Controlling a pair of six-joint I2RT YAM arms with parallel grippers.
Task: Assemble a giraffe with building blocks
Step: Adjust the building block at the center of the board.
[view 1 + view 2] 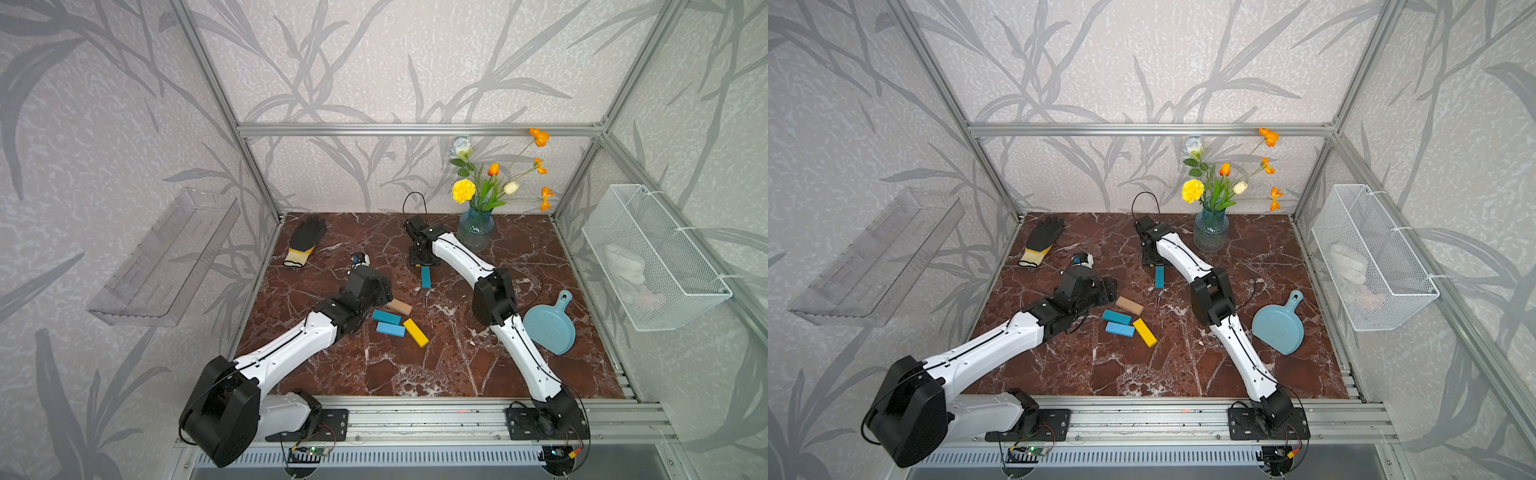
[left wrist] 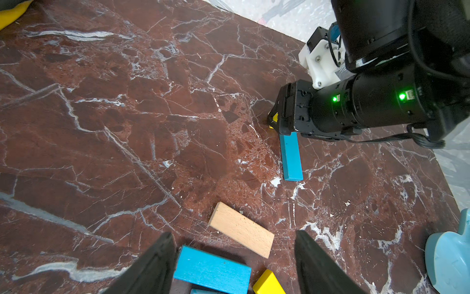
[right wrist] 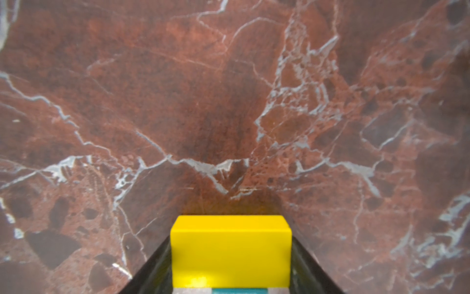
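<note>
Clamping yellow block (image 3: 230, 249) in right pincer (image 3: 230, 239) by teal block (image 2: 291, 157) on counter (image 3: 229, 101).
Holding left pincer (image 2: 234, 233) apart over tan block (image 2: 241, 229) and blue block (image 2: 212, 269).

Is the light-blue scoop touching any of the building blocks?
No: in a top view the light-blue scoop lies apart from the nearest one, the yellow block, with the right arm between them.

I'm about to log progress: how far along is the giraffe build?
Done: only one teal block is laid out, seemingly part of the neck. In hand: a yellow block sits between the right tool's fingers at the teal block's far end; clamped or not is unclear. Left: the tan block, two blue blocks and second yellow block lie loose by the open left tool.
</note>
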